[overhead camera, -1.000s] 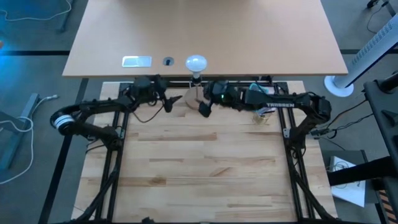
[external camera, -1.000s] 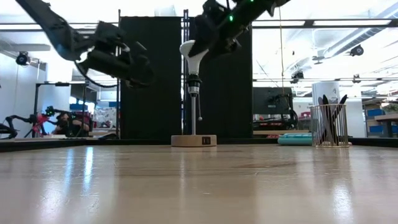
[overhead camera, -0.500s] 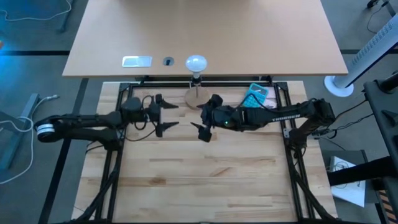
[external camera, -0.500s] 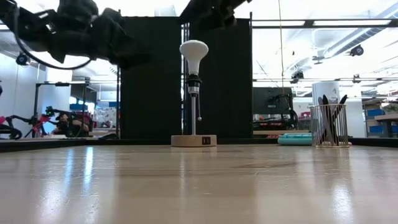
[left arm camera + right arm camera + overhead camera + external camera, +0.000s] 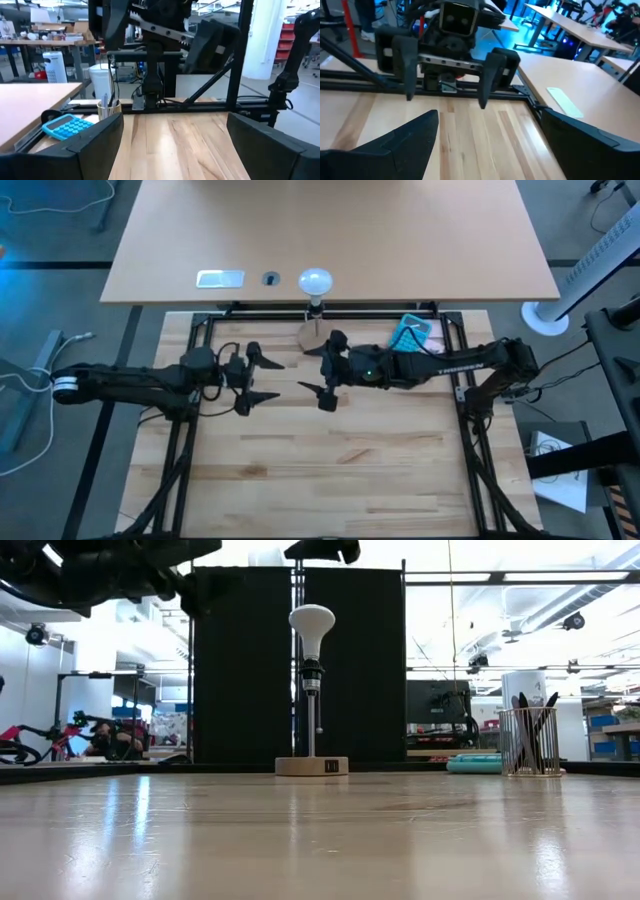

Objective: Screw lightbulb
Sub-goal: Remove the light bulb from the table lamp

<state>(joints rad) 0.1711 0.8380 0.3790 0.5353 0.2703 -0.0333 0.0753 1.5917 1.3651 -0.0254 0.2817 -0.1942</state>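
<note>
Lightbulb (image 5: 316, 280) upright atop lamp stand (image 5: 311, 766), far centre. Left gripper (image 5: 260, 379) spread, empty. Right gripper (image 5: 328, 370) spread, empty, facing left gripper. No legible writing.

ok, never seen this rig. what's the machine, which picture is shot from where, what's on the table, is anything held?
It is a robot with two dark arms over a wooden table, each ending in a two-finger gripper. One picture looks straight down, one looks level across the tabletop, and one comes from each wrist.

From above, the left gripper and right gripper face each other in mid-table, both open and empty.

At the far edge stands the lightbulb, already sitting in the socket of a small lamp stand on a wooden disc, with neither gripper touching it. A blue calculator lies nearby, and a mesh pen cup stands to one side.
</note>
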